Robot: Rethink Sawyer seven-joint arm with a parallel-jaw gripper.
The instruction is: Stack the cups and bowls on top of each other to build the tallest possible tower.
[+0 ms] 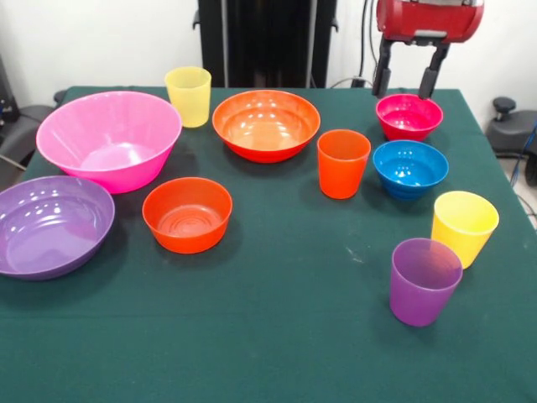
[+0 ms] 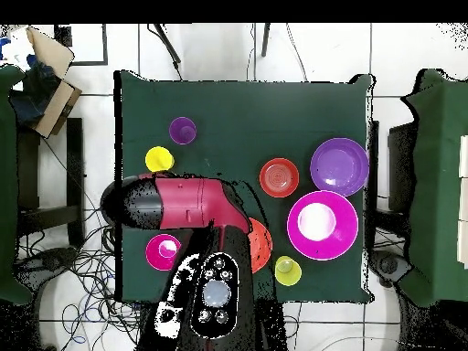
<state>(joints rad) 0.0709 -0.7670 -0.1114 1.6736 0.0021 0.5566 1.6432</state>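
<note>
Nearest you, bare green worktop (image 1: 210, 336) fronts the purple cup (image 1: 424, 281), every cup and bowl stands separate behind it, and your claw (image 1: 407, 82) hangs wide, empty, above the blue bowl.

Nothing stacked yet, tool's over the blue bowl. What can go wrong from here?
1. The open tool hangs above the blue bowl; its glossy curved rim may slip from a pinch.
2. The magenta bowl and orange cup stand close by, so a descent or lift might knock them.
3. The big pink bowl sits across the table, so a long carry.
</note>
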